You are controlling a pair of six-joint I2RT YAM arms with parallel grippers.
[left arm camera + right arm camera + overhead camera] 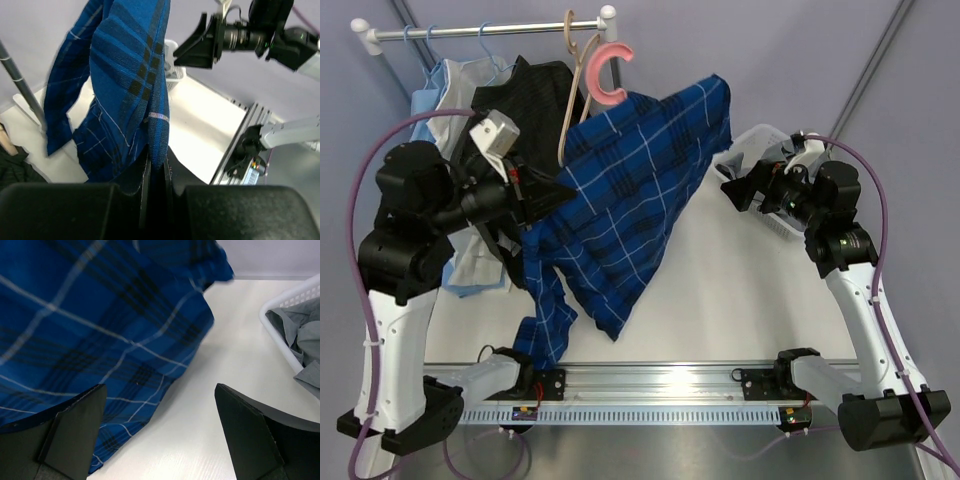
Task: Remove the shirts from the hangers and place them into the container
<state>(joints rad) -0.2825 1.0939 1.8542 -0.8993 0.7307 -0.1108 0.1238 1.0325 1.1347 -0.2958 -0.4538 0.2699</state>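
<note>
Left gripper [156,170]: jaws pinched shut on a vertical fold of the blue plaid shirt [630,190], with cloth running up out of the grip. Right gripper [160,422]: fingers spread wide, holding nothing, poised just beside the white basket [282,302] and facing away from it toward the shirt's lower edge.

The plaid shirt hangs apart from the basket on its rack side. Its top is bunched under the pink hanger [604,76], one corner reaches out toward the basket, and a sleeve trails down on the side away from it. The grey shirt [300,332] lies inside the basket, and the tan hanger [567,100] is bare.

The hanger's shoulders are hidden by cloth, so it cannot be told whether the collar has cleared them.

Step judged: freeing the plaid shirt and carrying it across to the basket. To do it well:
- Draw the held fold down and toward the basket, not straight sideways, so the collar slides off the hanger arm rather than dragging the hanger along.
- The one-fold pinch looks thin. The right gripper should probably take the near hem before the weight swings.
- Lift high enough that the trailing sleeve clears the basket's flared rim — otherwise it may drape outside.
- Release over the basket's middle, on top of the grey shirt.
</note>
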